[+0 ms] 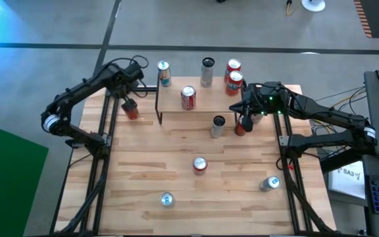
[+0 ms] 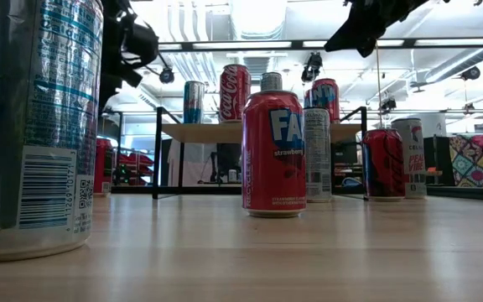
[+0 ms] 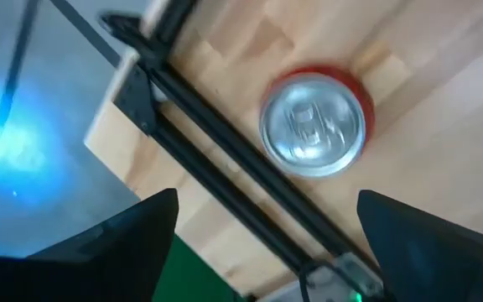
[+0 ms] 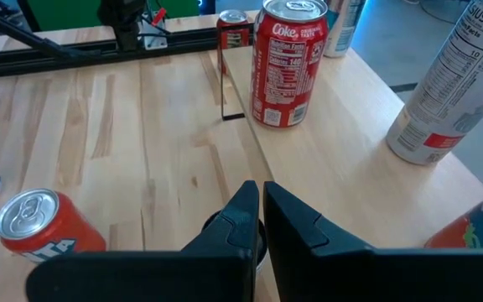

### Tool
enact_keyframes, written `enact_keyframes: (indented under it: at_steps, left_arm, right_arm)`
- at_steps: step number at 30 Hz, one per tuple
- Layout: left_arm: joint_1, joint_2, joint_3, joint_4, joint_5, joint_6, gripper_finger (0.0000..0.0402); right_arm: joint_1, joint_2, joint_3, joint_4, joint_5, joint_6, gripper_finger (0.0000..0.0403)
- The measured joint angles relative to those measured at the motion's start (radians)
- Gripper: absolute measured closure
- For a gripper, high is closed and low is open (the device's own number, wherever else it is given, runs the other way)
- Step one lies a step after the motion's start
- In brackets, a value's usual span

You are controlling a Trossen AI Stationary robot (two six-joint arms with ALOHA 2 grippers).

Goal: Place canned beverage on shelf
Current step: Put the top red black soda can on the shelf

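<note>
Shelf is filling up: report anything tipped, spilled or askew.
Nothing clearly stands out: the Coke can on the shelf and the Fanta can stand upright, no spill shows. The silver can at the table's right front looks slanted from above; whether tipped, I cannot tell.

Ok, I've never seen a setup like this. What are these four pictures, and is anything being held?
This is a table robot with two dark arms, each ending in a two-finger end effector. One picture looks straight down on the table, one looks level across it, and two come from cameras on the wrists. Drink cans stand on the wooden table and on the shelf, among them a Coke can. The left end effector is open above a red can at the table's left edge, gripping nothing. The right end effector is shut and empty, near the shelf's right end.
</note>
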Motion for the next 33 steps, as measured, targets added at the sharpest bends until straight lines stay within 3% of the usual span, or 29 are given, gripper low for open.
enact_keyframes:
  at_steps: [10,33]
  left_arm:
    - [0.015,0.001,-0.050,0.111,0.078,-0.042,0.0042]
    - [0.045,0.002,-0.215,0.270,0.111,-0.047,0.0044]
  right_arm:
    - [0.000,0.000,0.000,0.008,0.000,0.026,0.0390]
    - [0.000,0.000,0.000,0.010,0.000,0.044,0.0390]
